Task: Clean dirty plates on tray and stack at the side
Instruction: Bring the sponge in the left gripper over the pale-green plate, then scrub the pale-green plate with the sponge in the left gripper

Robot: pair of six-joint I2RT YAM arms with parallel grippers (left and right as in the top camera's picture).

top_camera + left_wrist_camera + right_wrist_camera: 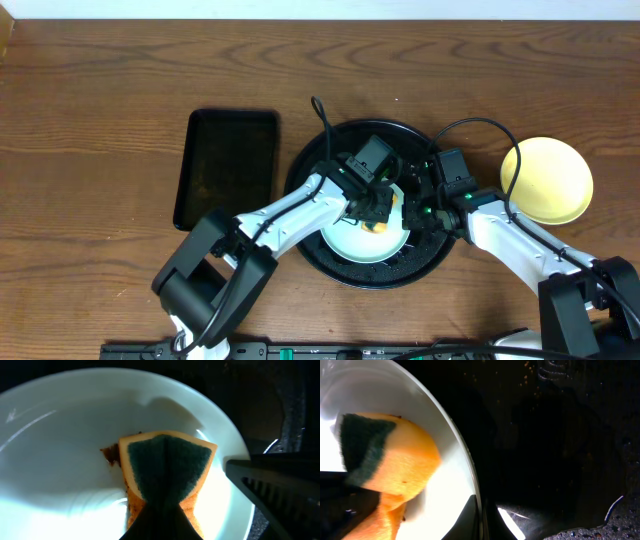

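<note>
A pale mint-blue plate (352,242) lies in the round black tray (318,160). My left gripper (375,212) is shut on a yellow sponge with a green scouring face (167,467) and presses it onto the plate (60,460) beside a brown smear (110,454). My right gripper (420,214) is shut on the plate's right rim (472,490), one finger inside and one outside. The sponge also shows in the right wrist view (390,472). A pale yellow plate (547,180) sits on the table to the right of the tray. A third plate is not in view.
A smaller rectangular black tray (228,167) lies left of the round tray. The round tray's floor (560,435) is wet and speckled with crumbs. A black cable (322,112) arcs over the tray's back rim.
</note>
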